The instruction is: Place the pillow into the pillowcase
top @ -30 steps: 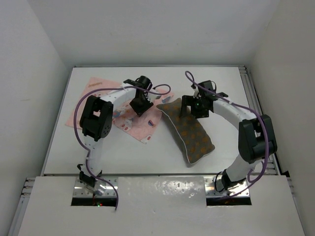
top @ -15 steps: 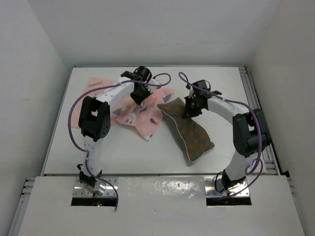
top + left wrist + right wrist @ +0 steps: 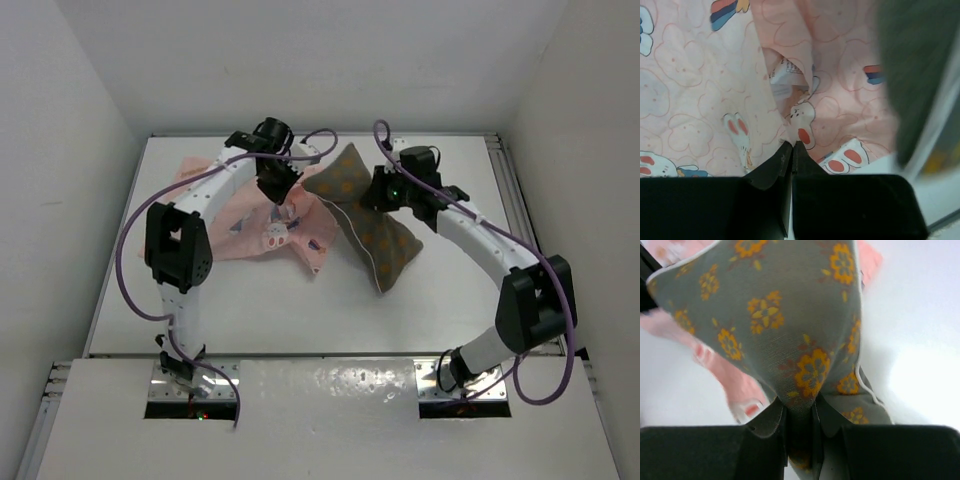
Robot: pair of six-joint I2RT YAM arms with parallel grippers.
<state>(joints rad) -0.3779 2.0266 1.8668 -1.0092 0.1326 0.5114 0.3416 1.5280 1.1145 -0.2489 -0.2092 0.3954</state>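
Observation:
The pillow (image 3: 372,225), grey-brown with orange flowers and light piping, hangs tilted at the table's middle, its far end raised. My right gripper (image 3: 376,190) is shut on a fold of the pillow (image 3: 790,315), the cloth pinched between the fingertips (image 3: 801,411). The pink pillowcase (image 3: 262,232) with printed rabbits lies bunched to the left, partly lifted. My left gripper (image 3: 277,186) is shut on an edge of the pillowcase (image 3: 700,100); its jaws (image 3: 791,146) meet on the thin cloth beside a gap in the folds. The pillow's edge (image 3: 917,75) shows blurred to the right.
The white table (image 3: 450,300) is bounded by white walls at the left, back and right. A metal rail (image 3: 515,190) runs along the right edge. Purple cables (image 3: 322,135) loop over both arms. The pink pillowcase (image 3: 735,382) hangs just left of the pillow.
Both grippers closed on their cloths. The left one lifted the pillowcase up and back. The right one raised the pillow's far end and drew it toward the pillowcase.

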